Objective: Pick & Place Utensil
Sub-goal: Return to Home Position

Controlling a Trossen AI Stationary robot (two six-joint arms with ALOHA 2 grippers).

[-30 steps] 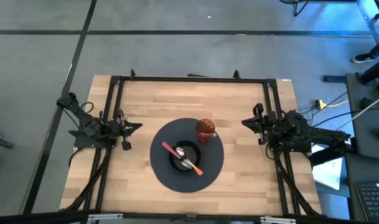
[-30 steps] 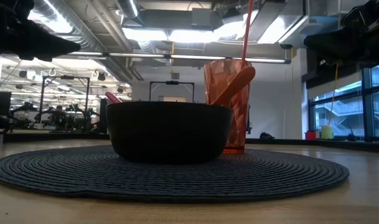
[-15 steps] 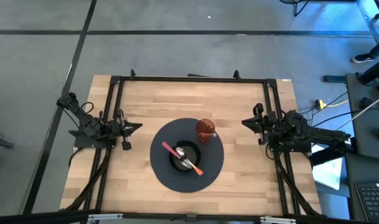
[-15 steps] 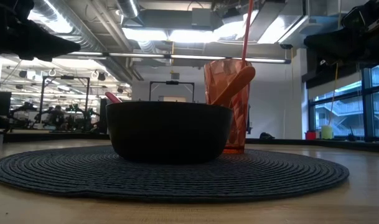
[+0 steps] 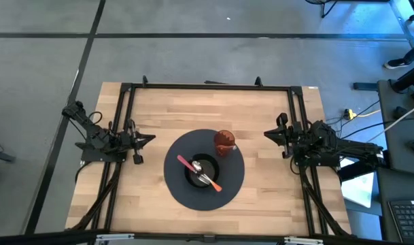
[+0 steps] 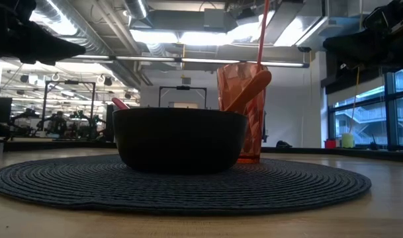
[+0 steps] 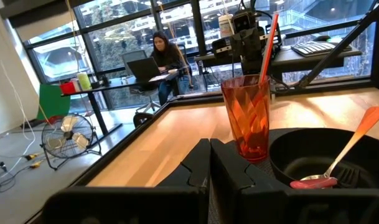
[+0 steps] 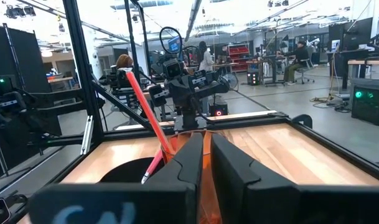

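Observation:
A black bowl [image 5: 202, 174] stands on a round dark placemat [image 5: 176, 190] at the table's middle. Two utensils lie in the bowl: an orange-handled one [image 5: 214, 184] with a metal neck, and a pink-handled one [image 5: 185, 162]. Each handle leans over the rim. In the left wrist view the orange handle [image 7: 360, 130] rises above the bowl [image 7: 313, 152]. An orange-red cup [image 5: 224, 141] with a straw [image 6: 262, 30] stands upright on the mat behind the bowl. My left gripper [image 5: 149, 139] hovers shut at the table's left, and my right gripper [image 5: 267, 134] hovers shut at its right.
A black frame rail [image 5: 207, 86] runs along the far edge, with side rails by both arms. Bare wood [image 5: 207, 109] lies between the mat and the far rail. People sit at desks [image 7: 164, 53] in the room beyond the table.

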